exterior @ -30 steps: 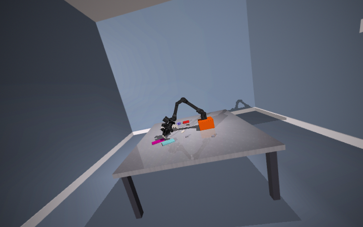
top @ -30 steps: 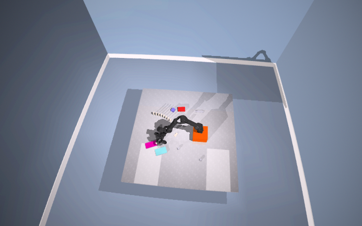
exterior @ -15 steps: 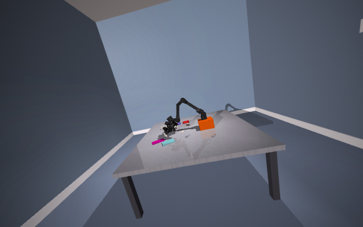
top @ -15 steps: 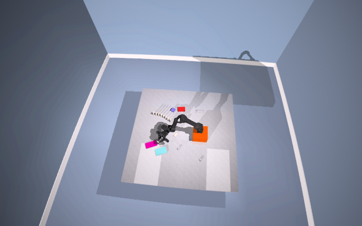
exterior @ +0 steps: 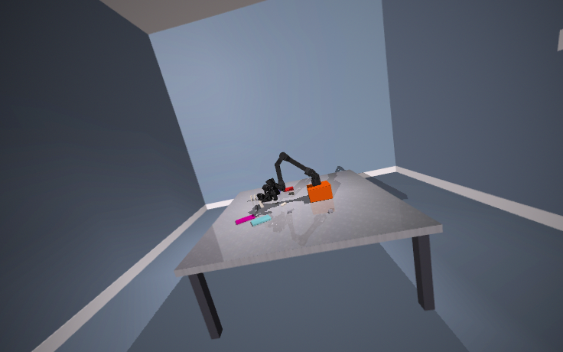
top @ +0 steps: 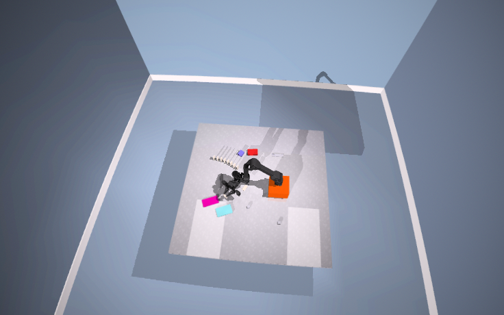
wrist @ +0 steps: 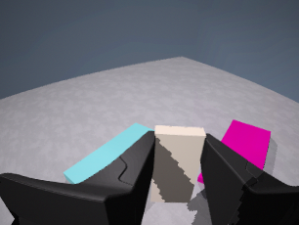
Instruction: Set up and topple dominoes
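My gripper (top: pixel 224 195) (wrist: pixel 178 139) is shut on a cream domino, which also shows in the exterior view (exterior: pixel 260 203). In the wrist view the domino sits between both fingertips, its broad face toward the camera. Its gap to the table is hard to tell. A row of several cream dominoes (top: pixel 224 161) stands behind the gripper, at the table's left in the top view. In the exterior view the arm hides part of the row. Another cream domino (top: pixel 244 187) (exterior: pixel 283 203) lies on the table, between the gripper and the orange base.
A magenta block (top: pixel 210 201) (exterior: pixel 245 219) (wrist: pixel 246 144) and a cyan block (top: pixel 223 210) (exterior: pixel 260 220) (wrist: pixel 109 153) lie in front of the gripper. A purple block (top: pixel 240 153) and a red block (top: pixel 252 151) (exterior: pixel 288 189) lie beyond the row's right end. Small greyish pieces (top: pixel 249 204) (top: pixel 279 220) lie nearer the front.
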`<state>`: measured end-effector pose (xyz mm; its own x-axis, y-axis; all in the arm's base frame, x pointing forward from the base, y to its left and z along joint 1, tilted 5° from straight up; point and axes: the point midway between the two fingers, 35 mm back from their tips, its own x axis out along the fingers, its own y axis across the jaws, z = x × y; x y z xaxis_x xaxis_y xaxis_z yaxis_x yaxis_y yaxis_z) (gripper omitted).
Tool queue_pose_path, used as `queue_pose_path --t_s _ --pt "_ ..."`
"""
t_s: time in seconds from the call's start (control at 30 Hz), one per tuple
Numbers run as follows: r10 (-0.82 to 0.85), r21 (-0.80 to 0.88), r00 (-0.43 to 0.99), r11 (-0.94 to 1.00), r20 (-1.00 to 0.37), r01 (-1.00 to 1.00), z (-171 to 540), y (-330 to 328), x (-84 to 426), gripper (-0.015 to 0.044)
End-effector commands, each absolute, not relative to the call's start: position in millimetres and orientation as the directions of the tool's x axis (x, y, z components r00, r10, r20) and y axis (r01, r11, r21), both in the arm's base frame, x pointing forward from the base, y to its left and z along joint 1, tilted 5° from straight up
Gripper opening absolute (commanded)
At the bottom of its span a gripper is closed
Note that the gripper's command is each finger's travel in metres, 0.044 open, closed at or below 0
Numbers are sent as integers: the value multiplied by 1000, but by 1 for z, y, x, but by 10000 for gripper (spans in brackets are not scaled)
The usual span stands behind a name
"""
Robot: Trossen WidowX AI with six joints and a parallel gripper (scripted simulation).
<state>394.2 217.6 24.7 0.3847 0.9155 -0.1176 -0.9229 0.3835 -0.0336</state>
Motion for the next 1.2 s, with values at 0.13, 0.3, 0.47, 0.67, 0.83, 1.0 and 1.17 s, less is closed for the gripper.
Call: queue_pose_path --t_s 0.13,0.3,0.47,0.67,0.83,1.0,1.17 --pt "940 -79 338 334 -42 -939 35 205 366 107" --pt "944 -90 327 324 -29 -942 37 203 361 107" --pt "944 -90 327 324 -29 -942 37 203 361 107" --pt "944 -90 327 324 -29 -942 37 203 361 107" --pt "945 -90 326 322 -34 -942 31 203 362 107" --pt "946 -90 321 316 -52 -945 10 203 365 107" --pt "946 -90 316 309 -69 -947 -12 202 367 107"
